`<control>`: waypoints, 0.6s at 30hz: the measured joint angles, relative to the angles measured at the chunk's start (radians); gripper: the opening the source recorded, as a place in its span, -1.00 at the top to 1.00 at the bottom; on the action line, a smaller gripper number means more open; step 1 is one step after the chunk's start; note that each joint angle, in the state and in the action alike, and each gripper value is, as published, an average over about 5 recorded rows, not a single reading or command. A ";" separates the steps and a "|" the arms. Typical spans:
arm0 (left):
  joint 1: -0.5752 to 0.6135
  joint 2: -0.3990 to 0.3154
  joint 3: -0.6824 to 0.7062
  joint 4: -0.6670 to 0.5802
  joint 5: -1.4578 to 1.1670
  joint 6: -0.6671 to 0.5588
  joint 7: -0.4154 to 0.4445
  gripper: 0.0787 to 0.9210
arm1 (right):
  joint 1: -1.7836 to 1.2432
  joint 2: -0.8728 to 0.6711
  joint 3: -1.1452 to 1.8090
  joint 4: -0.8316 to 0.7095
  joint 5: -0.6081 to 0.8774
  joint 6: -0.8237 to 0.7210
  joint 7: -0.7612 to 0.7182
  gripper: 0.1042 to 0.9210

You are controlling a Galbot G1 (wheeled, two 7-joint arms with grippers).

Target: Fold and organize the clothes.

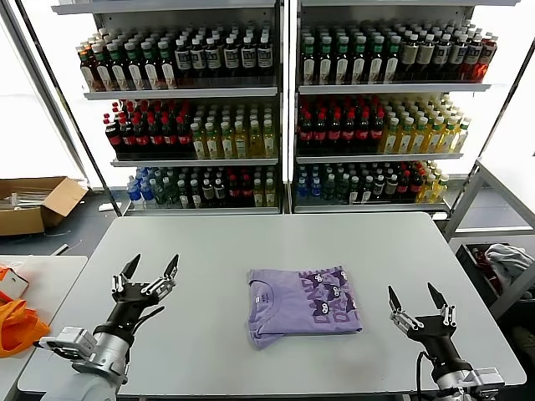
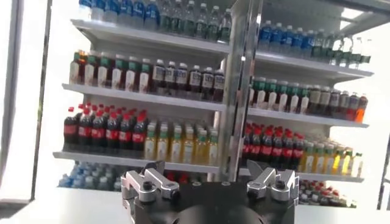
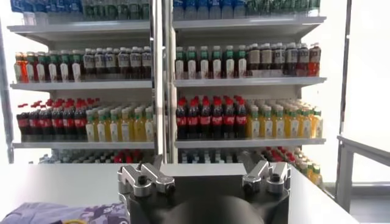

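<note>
The lavender T-shirt (image 1: pixel 303 304) lay folded into a compact rectangle near the middle of the grey table (image 1: pixel 209 251), slightly toward 5 o'clock from the tabletop's centre, with its collar at the 9 o'clock edge and the dark purple lettering showing across the half toward 3 o'clock. The folded edges looked fairly square, though the corner at 7 o'clock bulged out a little. The left gripper (image 1: pixel 150 269) hovered over the table at about 9 o'clock from the shirt, well apart from it, its 2 fingers spread wide and pointing toward 12 o'clock, holding nothing. The right gripper (image 1: pixel 415 294) stood at about 3 o'clock from the shirt, near it but not touching, its fingers likewise spread and empty. In the right wrist view a corner of the shirt (image 3: pixel 64 213) showed on the table beside that gripper's own spread fingers (image 3: pixel 140 179). The left wrist view showed that arm's fingers (image 2: pixel 146 182) parted against the drink shelves (image 1: pixel 284 109) standing beyond the table at 12 o'clock, stocked with rows of bottles. An open cardboard box (image 1: pixel 33 205) sat on the floor at 10 o'clock, an orange cloth (image 1: pixel 17 326) lay on a side table at 9 o'clock, and a white-grey cloth bundle (image 1: pixel 506 259) rested in a bin at 3 o'clock
</note>
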 measured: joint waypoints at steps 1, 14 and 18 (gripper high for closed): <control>0.004 -0.001 -0.006 -0.001 0.011 -0.005 0.005 -0.77 | -0.004 0.003 0.001 0.000 -0.005 0.002 -0.002 -0.76; 0.053 0.001 -0.034 -0.010 0.083 -0.039 0.034 -0.77 | -0.038 0.017 0.019 -0.009 -0.060 0.043 -0.027 -0.76; 0.060 0.005 -0.040 -0.008 0.089 -0.051 0.042 -0.77 | -0.041 0.022 0.029 -0.009 -0.066 0.050 -0.038 -0.76</control>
